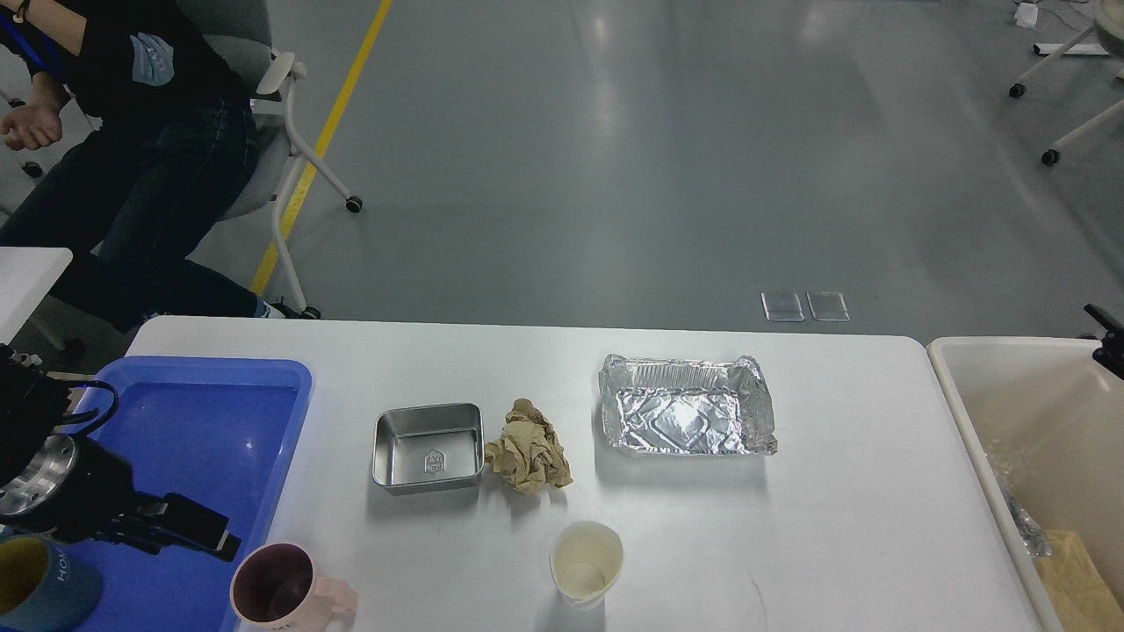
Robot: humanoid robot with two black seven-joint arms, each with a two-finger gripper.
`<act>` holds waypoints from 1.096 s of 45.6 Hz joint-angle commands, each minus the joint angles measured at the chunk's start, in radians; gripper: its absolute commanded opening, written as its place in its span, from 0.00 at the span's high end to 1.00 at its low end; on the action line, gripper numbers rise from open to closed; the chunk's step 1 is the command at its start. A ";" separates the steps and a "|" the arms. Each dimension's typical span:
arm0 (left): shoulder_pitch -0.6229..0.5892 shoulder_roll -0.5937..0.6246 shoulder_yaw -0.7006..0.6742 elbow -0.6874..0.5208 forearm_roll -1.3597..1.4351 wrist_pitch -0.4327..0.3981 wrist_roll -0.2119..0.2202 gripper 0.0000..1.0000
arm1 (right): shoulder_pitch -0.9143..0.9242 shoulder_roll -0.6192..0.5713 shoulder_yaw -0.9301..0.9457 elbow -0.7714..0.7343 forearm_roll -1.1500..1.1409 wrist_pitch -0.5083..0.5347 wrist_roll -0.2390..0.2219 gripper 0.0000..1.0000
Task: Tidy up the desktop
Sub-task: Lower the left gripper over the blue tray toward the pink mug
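The desktop (834,527) fills the lower view. On it are seen an empty steel tin (428,447), a foil tray (686,405), a paper cup (586,563) and crumpled paper (529,458). A pink mug (281,595) is set beside the blue tray (211,421), near the front edge. The left gripper (215,535) is held over the tray; its opening cannot be told. Open room is left at right, before the bin (966,412).

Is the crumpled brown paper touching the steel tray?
Touching: the head view shows the crumpled brown paper pressed against the steel tray at its right rim, no gap.
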 commanded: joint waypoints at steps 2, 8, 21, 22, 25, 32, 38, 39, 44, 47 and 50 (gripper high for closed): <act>0.000 0.001 0.002 0.000 0.000 0.000 0.033 0.00 | 0.000 0.003 0.000 0.000 0.000 -0.003 0.000 0.00; 0.016 0.006 0.001 0.002 0.004 0.000 0.042 0.00 | -0.002 0.005 0.000 -0.002 0.000 -0.003 0.000 0.00; 0.020 0.007 0.002 0.008 0.011 0.000 0.067 0.00 | -0.002 0.012 0.000 -0.002 0.000 -0.006 0.000 0.00; 0.020 0.007 0.002 0.008 0.011 0.000 0.068 0.00 | -0.002 0.012 0.000 -0.002 0.000 -0.006 0.000 0.00; 0.020 0.004 0.002 0.009 0.012 0.000 0.071 0.00 | -0.002 0.012 0.000 -0.002 0.000 -0.006 0.000 0.00; 0.028 0.003 0.002 0.011 0.017 0.000 0.076 0.00 | -0.003 0.014 -0.001 -0.002 0.000 -0.004 0.000 0.00; 0.045 0.001 0.002 0.009 0.023 0.000 0.083 0.00 | -0.009 0.015 0.000 -0.002 0.000 -0.006 0.000 0.00; 0.048 0.001 0.001 0.009 0.023 0.000 0.085 0.00 | -0.009 0.015 0.000 -0.002 0.000 -0.006 0.000 0.00; 0.054 0.000 0.001 0.011 0.023 0.000 0.086 0.00 | -0.009 0.015 -0.001 -0.003 0.000 -0.004 0.000 0.00; 0.054 -0.002 0.001 0.012 0.024 0.000 0.086 0.00 | -0.011 0.015 -0.001 -0.003 0.000 -0.004 0.000 0.00; 0.057 -0.002 0.002 0.014 0.024 0.000 0.086 0.00 | -0.015 0.017 0.000 -0.003 0.002 -0.004 0.000 0.00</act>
